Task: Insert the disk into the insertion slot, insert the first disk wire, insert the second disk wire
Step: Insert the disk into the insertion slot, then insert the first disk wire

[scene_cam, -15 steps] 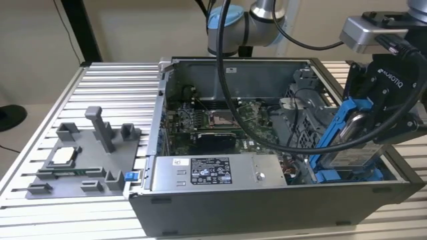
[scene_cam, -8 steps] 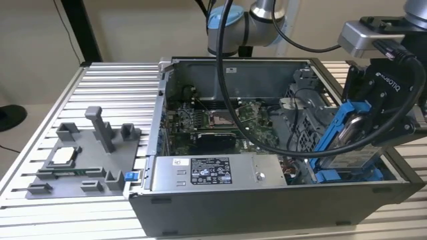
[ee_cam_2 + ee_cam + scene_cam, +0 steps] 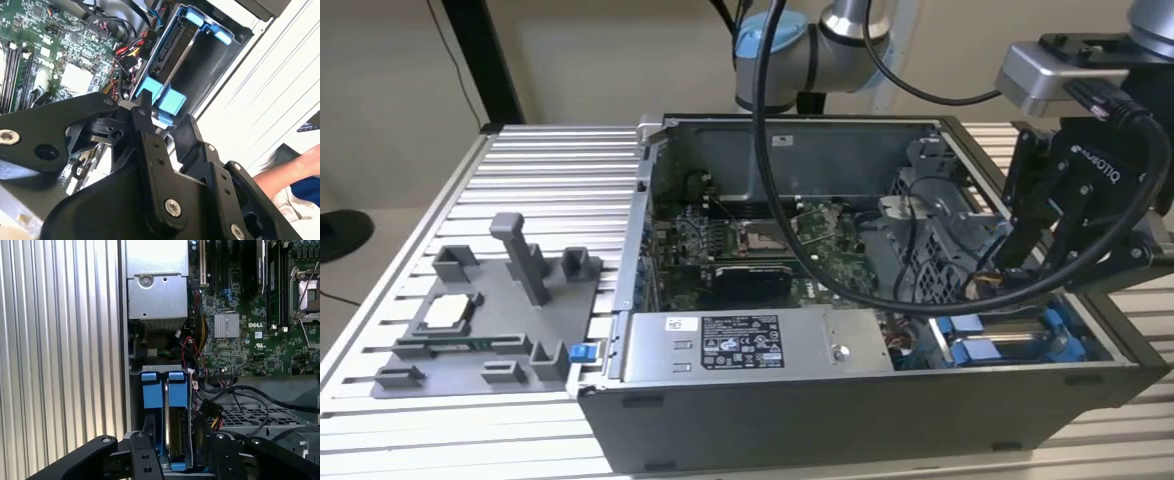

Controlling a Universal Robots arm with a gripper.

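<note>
Ribbed metal planks make up the surface (image 3: 547,160), and on it an opened computer case (image 3: 854,420) lies on its side with its insides facing up. At the case's near corner, toward the exterior view's right, is the insertion slot (image 3: 1061,345) with its blue rails showing. The disk (image 3: 175,435) stands in it on edge, thin silver side up, framed by its blue bracket. Its long axis runs along the case's near wall, in line with the grey power-supply box (image 3: 747,345) that takes up the rest of that wall. The end with the two blue tabs (image 3: 152,390) points toward that box, the other end toward the case's corner. The hand (image 3: 1007,262) hangs over the case above the slot, pointing down. In the first wrist view its black fingers (image 3: 149,440) are spread, one to either side of the disk's thin edge, and I can't make out that they touch it. Just inward of the disk, a knot of black, red and yellow wires (image 3: 192,352) lies between it and the green motherboard (image 3: 761,235). Beside the case, on the exterior view's left, a grey fixture tray (image 3: 480,320) rests on the surface. A thick black cable (image 3: 765,150) droops from the arm across the open case.
</note>
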